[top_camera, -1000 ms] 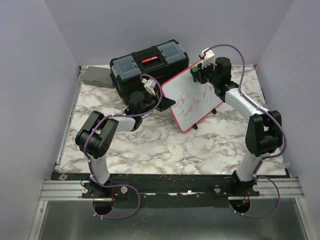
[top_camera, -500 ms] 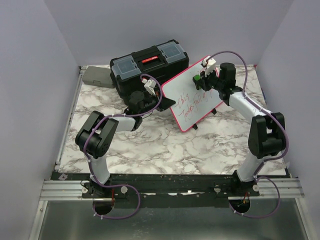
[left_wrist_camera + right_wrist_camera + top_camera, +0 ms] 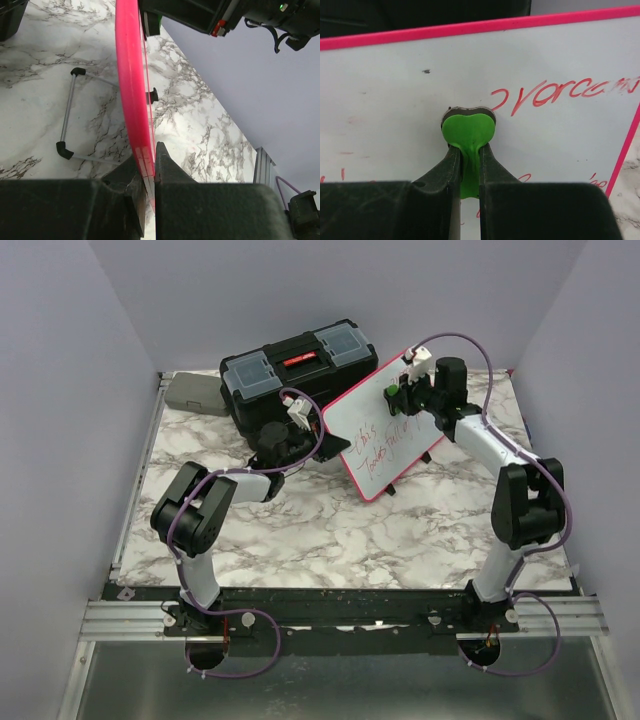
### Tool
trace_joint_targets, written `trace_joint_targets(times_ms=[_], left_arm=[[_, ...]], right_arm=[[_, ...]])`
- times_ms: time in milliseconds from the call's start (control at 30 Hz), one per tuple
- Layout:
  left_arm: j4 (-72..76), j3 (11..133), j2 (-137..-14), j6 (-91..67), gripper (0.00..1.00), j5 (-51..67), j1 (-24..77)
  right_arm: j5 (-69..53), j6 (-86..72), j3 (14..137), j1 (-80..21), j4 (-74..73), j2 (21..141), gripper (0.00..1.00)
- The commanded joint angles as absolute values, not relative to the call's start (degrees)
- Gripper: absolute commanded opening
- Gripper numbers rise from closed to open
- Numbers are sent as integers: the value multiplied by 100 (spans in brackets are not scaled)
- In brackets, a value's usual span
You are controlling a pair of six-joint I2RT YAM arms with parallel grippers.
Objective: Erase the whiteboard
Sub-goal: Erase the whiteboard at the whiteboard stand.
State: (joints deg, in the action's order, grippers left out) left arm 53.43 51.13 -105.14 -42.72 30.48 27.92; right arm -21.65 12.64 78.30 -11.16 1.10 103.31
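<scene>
Top external view: whiteboard (image 3: pixel 385 435), pink-framed, stands tilted on the marble table (image 3: pixel 300 530) right of centre and towards the far side, just in front of a black toolbox (image 3: pixel 295 370); red handwriting (image 3: pixel 385 440) runs across its lower half; grey case (image 3: pixel 195 393) lies at the far left, beside the toolbox; left gripper (image 3: pixel 328 446) meets the board's left edge; right gripper (image 3: pixel 400 398) sits over the board's far upper part, carrying a green eraser (image 3: pixel 392 393).

Left wrist view: left gripper (image 3: pixel 150 165) is clamped on the whiteboard (image 3: pixel 131 90), the pink frame edge pinched between both fingers (image 3: pixel 165 170); the frame runs up and away from the jaws, seen edge-on; a wire stand (image 3: pixel 67 115) with black ends lies on the marble to the left of the frame; the other arm's dark housing crosses the top of the view.

Right wrist view: right gripper (image 3: pixel 468 155) is closed on the stem of the green eraser (image 3: pixel 468 130); a dark pad shows behind the eraser's heart-shaped head, on the board side; whiteboard (image 3: pixel 395 100) fills the view, mostly blank to the left; red handwriting (image 3: pixel 560 92) stands to the right of the eraser, with fainter red marks low on the left; pink frame along the top and right edges.
</scene>
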Motion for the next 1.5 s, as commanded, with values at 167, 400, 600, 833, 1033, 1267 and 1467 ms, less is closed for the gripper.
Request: trace_joint_targets(times_ms=[167, 400, 600, 833, 1033, 1267, 1467], left_arm=[[5159, 5211, -10629, -3891, 0, 4171, 3023], [5133, 5212, -10626, -3880, 0, 4184, 3023], [5157, 5212, -10633, -3892, 0, 4176, 3015], [5195, 5265, -10688, -3933, 0, 4197, 3015], [5122, 5256, -10662, -3888, 0, 4209, 3015], [5063, 5289, -10662, -3867, 0, 4223, 3015], [5062, 5293, -10661, -3884, 0, 4245, 3015]], right_arm=[[-1573, 907, 8600, -1090, 125, 10898, 1], [-1464, 826, 8851, -1057, 60, 11034, 1], [-2097, 1214, 8568, -991, -428, 10943, 1], [-3273, 1581, 7570, -1120, -297, 10566, 1], [-3071, 1226, 7677, -1204, 173, 10512, 1], [-2205, 825, 8485, -1179, 332, 10684, 1], [-1928, 638, 8959, -1036, 71, 11072, 1]])
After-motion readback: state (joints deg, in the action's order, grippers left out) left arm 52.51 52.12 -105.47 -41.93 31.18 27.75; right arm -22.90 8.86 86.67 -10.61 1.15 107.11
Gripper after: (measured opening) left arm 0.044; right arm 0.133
